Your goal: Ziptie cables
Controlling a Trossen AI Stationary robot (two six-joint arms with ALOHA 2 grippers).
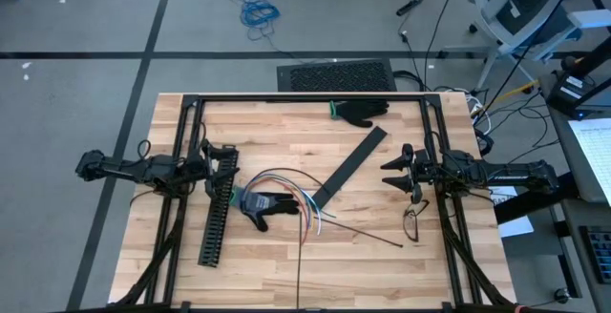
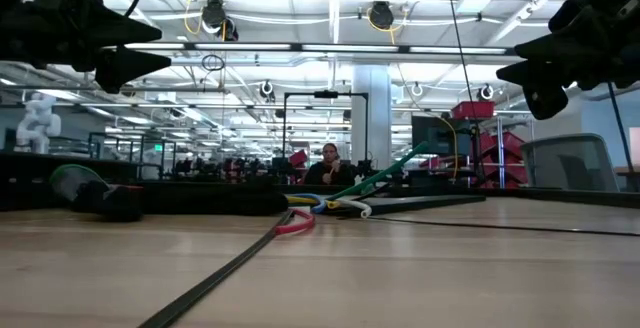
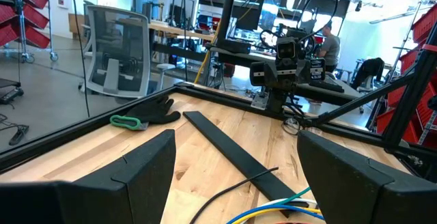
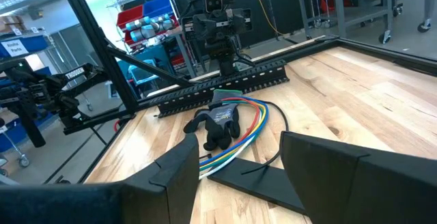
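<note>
i see the left end effector [image 1: 212, 165] and right end effector [image 1: 393, 171] both spread wide and empty above the counter [image 1: 382, 256], cables [image 1: 291, 198] looped between them.

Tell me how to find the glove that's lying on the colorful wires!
Start at the wooden table and find the long black slotted channel on its left side. Right beside it, toward the middle, lies a dark glove on the looping cables. The other glove, at the table's far edge, has a green cuff and no wires under it.
</note>
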